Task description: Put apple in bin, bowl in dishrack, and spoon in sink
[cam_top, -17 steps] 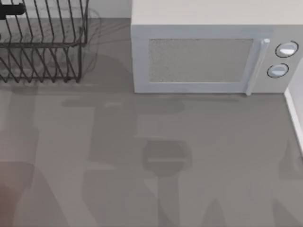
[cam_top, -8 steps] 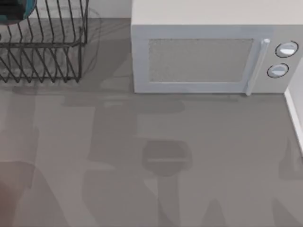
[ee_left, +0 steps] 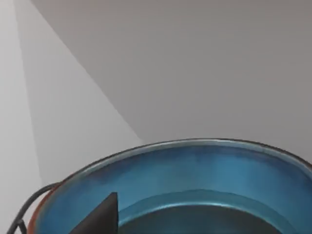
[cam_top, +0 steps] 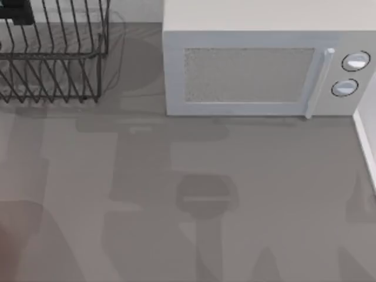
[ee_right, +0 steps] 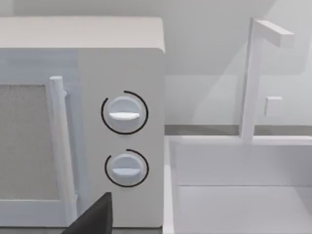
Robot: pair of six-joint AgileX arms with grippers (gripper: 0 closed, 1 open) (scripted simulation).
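Observation:
The teal-blue bowl with its reddish-brown rim sits close up in the left wrist view, its opening tilted toward the camera. My left gripper is shut on the bowl, one dark finger reaching inside its rim. A dark wire of the dishrack curves beside the bowl. From above, the dishrack stands at the table's back left, and a dark part of my left gripper hangs over its far left end. The white sink lies right of the microwave. The apple, spoon and bin are out of view.
A white microwave stands at the back, centre to right, its two dials facing my right gripper. A white faucet rises behind the sink. The sink's edge borders the grey table on the right.
Half a second ago a teal piece of the bowl showed over the dishrack's far left end in the top view. Now only the dark gripper part shows there.

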